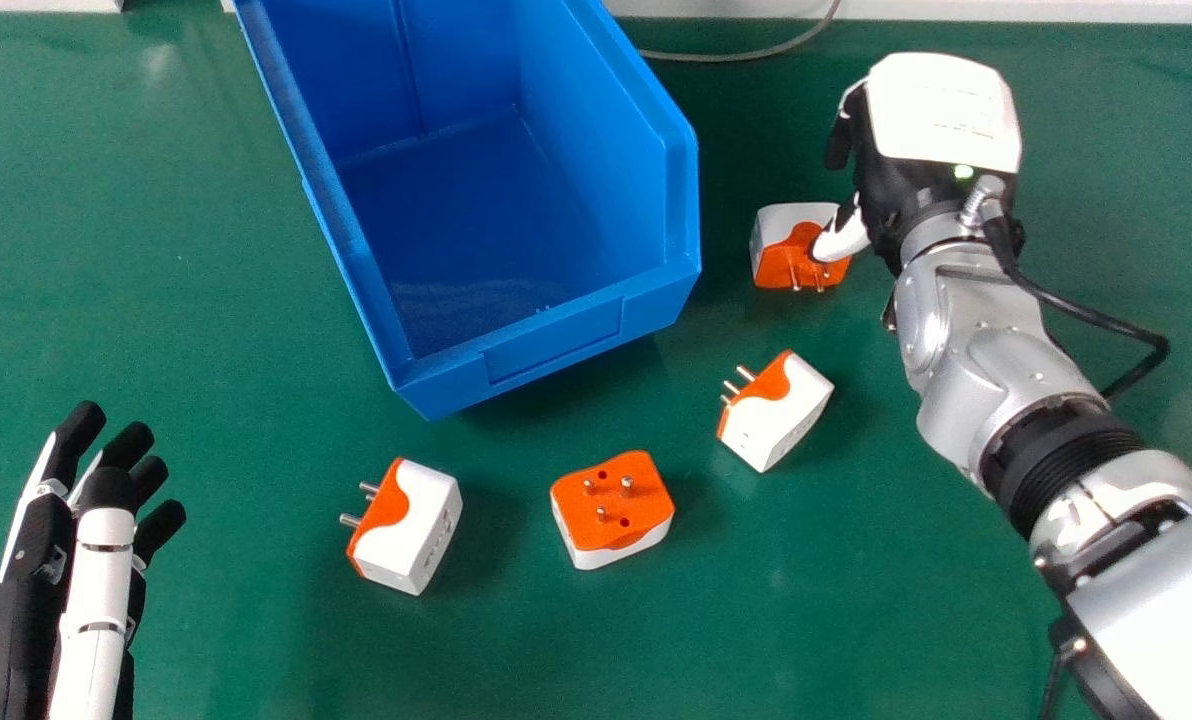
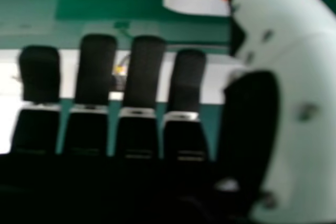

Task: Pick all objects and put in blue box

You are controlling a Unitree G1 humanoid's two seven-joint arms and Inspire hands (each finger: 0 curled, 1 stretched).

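Your right hand (image 1: 934,125) is partly open, thumb close against the pin side of the farthest plug adapter (image 1: 778,262), likely so you can pinch that body front to back. Only a narrow strip of green table (image 1: 256,640) separates it from the blue bin (image 1: 556,345), whose right rim you need to clear, while the tilted adapter (image 1: 778,418), pins-up adapter (image 1: 611,512) and leftmost adapter (image 1: 414,528) have more room, your left hand (image 1: 96,570) idling at lower left

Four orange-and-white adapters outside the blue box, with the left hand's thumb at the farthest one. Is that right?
Wrong hand: the head view shows the right hand with its thumb at the farthest adapter. It and the other three adapters are indeed outside the blue box.
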